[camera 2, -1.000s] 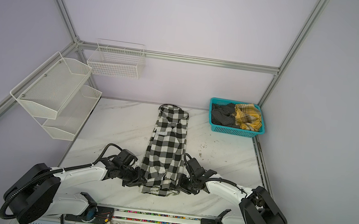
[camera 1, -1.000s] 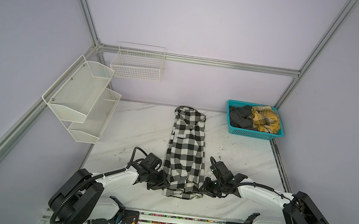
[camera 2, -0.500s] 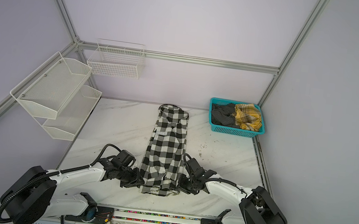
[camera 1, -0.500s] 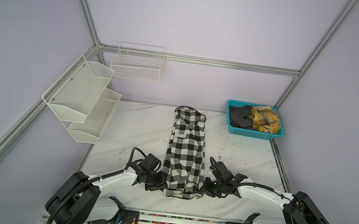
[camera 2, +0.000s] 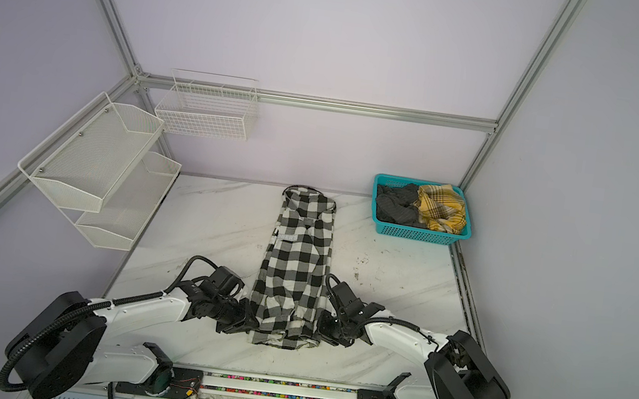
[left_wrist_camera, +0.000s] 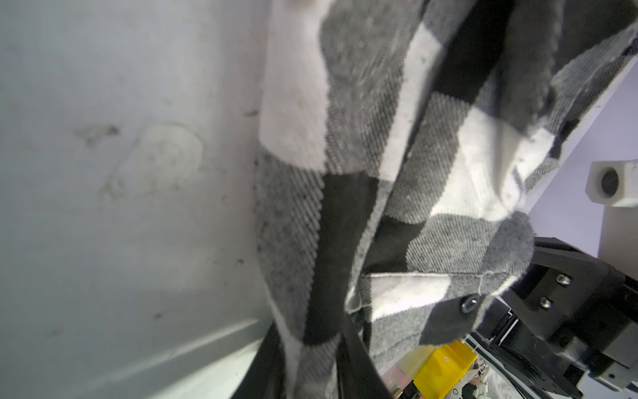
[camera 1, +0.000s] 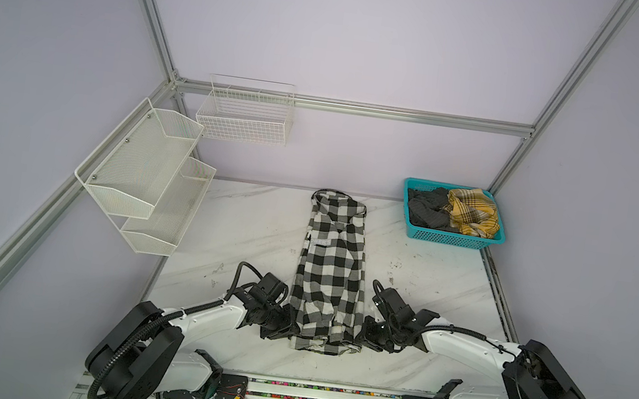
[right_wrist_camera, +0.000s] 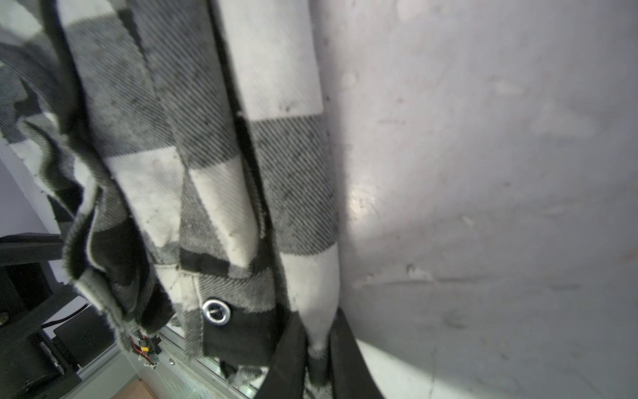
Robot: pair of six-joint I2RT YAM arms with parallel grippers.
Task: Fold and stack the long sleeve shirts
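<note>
My left tool [camera 1: 280, 328] and right tool [camera 1: 362, 335] each pinch a hem corner of the checked shirt [camera 1: 331, 269], which lies folded narrow on the surface [camera 1: 256, 221]. By my judgement, crosswise folding, stacking and the clothes in the teal basket [camera 1: 453, 240] are left.

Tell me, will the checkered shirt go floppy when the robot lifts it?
Probably floppy: the checkered shirt lies in soft folds. It would likely sag between the left gripper and right gripper, each pinching a hem corner. Probably not slippery: the weave looks rough.

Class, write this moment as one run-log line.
left gripper: shut on checked shirt | right gripper: shut on checked shirt | basket: holds clothes
</note>
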